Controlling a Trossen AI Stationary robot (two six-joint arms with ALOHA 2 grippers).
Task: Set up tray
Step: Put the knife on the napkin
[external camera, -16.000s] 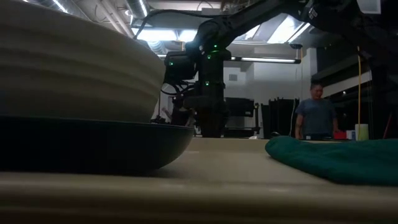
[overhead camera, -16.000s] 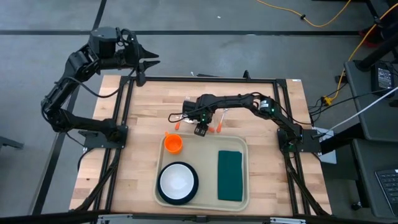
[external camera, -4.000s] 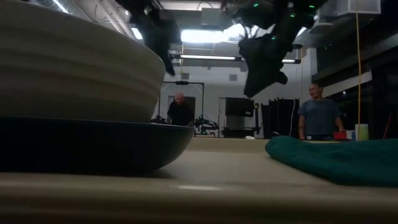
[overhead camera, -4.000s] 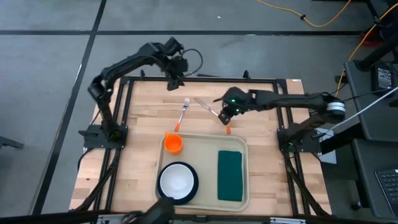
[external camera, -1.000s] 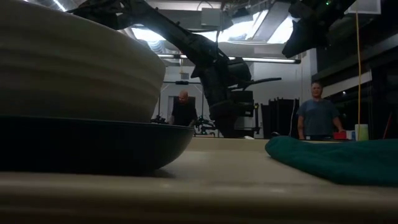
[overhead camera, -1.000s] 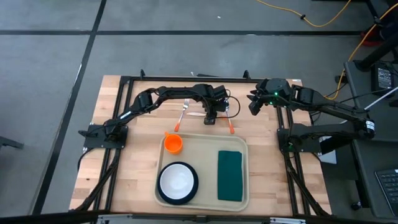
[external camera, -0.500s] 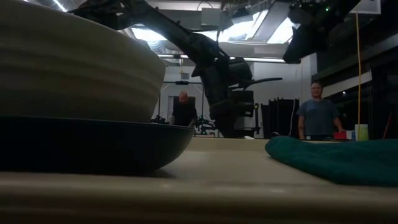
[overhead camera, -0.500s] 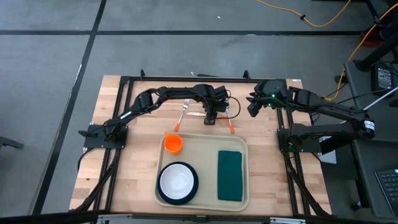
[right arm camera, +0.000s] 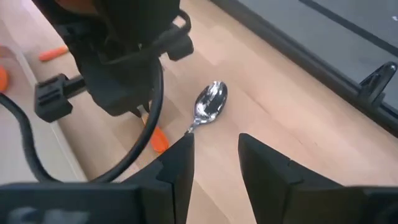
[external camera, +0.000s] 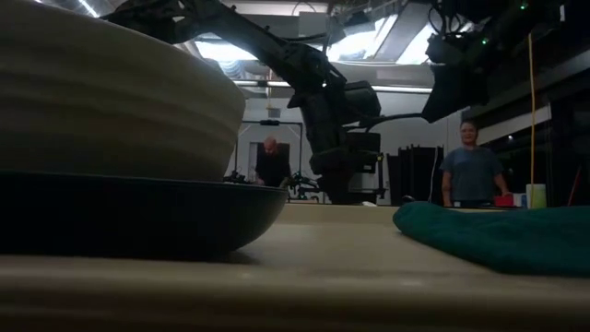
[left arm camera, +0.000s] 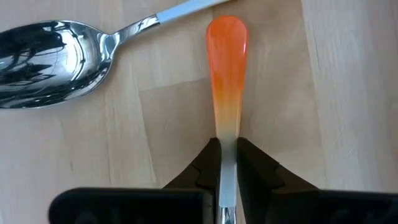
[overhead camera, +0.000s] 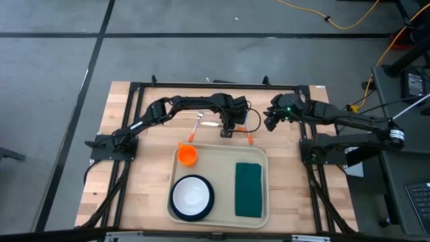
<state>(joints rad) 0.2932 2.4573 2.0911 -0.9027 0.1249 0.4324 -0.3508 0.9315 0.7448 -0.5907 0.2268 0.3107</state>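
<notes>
Left end effector clamps an orange-handled utensil!
Left end effector (left arm camera: 227, 163) pinches the utensil (left arm camera: 227, 81), long axis running straight ahead of its fingers; the tray (overhead camera: 216, 153) lies just beside on the surface. Right end effector (right arm camera: 214, 158) hovers near, parted, empty.

spoon (left arm camera: 53, 59) crowds the left pincer (left arm camera: 227, 163) (bare wood elsewhere).

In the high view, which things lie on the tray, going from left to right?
On the tray: orange cup → white bowl on the dark plate → green napkin. The cup and bowl overlap heavily in sideways position.
</notes>
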